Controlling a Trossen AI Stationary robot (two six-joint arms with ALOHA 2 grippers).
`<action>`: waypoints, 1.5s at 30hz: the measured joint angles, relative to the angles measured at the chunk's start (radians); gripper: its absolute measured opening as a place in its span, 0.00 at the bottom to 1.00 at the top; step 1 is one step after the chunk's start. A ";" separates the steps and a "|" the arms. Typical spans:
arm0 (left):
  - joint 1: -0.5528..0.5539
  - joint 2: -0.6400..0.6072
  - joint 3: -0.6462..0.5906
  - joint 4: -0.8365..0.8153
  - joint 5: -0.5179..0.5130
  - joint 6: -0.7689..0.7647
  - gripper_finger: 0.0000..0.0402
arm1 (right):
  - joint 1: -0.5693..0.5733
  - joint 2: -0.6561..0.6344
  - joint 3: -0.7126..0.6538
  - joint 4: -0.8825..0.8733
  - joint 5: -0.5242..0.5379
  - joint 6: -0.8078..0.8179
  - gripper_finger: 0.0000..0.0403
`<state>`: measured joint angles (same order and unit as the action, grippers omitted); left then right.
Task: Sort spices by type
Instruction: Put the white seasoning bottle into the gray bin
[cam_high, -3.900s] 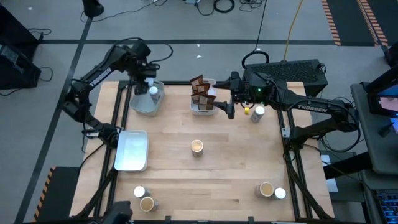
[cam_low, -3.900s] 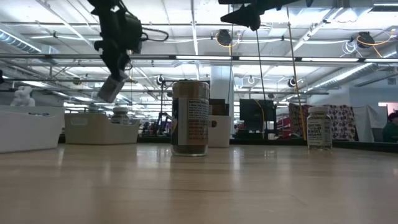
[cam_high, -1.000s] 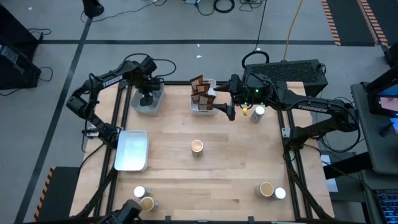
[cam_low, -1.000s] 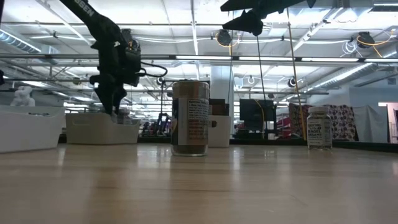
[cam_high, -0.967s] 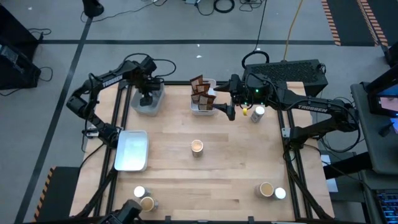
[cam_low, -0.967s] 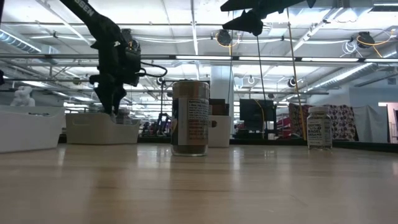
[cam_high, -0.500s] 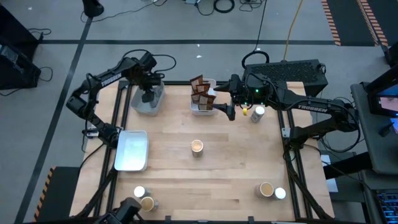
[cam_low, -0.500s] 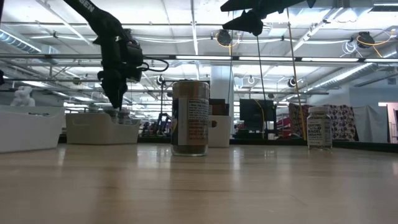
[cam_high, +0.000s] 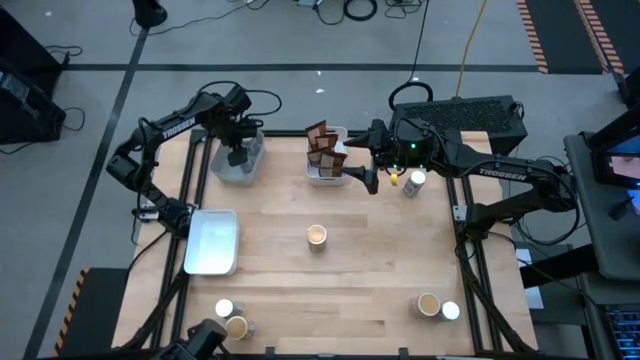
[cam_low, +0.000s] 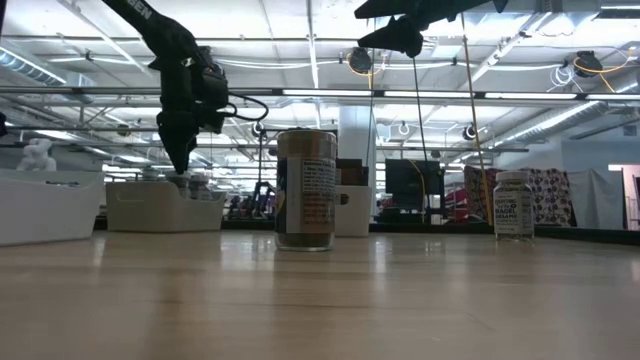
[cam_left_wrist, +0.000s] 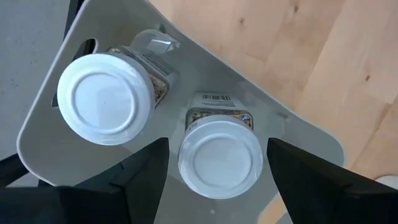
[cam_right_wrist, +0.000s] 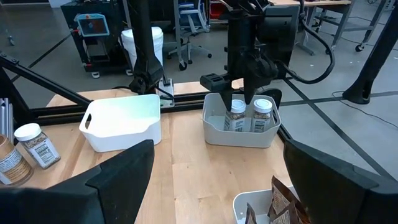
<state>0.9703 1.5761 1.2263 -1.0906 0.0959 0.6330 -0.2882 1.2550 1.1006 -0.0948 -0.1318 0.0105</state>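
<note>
Upper left of the high frame: left hand (cam_high: 237, 152) over the bin (cam_high: 238, 172)
Fingers spread, straddling an upright white-topped jar (cam_left_wrist: 220, 155) directly below

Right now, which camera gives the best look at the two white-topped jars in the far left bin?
The left wrist view: both white-topped jars stand upright in the bin, one between the left gripper's open fingers. The right wrist view shows them side-on. The high view has the arm covering them. The low view shows only the jars' tops above the bin's wall.
</note>
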 joint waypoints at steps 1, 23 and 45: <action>0.000 0.000 0.000 0.000 0.000 0.000 0.69 | 0.000 0.000 0.000 0.000 0.000 0.000 0.85; -0.002 0.030 0.003 0.008 -0.030 -0.045 0.53 | 0.000 0.000 0.000 0.000 0.000 0.000 0.85; 0.020 0.033 0.001 -0.013 -0.090 -0.563 0.35 | 0.000 0.000 0.000 0.000 -0.005 -0.003 0.85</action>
<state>0.9907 1.6089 1.2275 -1.1039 0.0056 0.0700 -0.2882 1.2552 1.1004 -0.0944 -0.1364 0.0071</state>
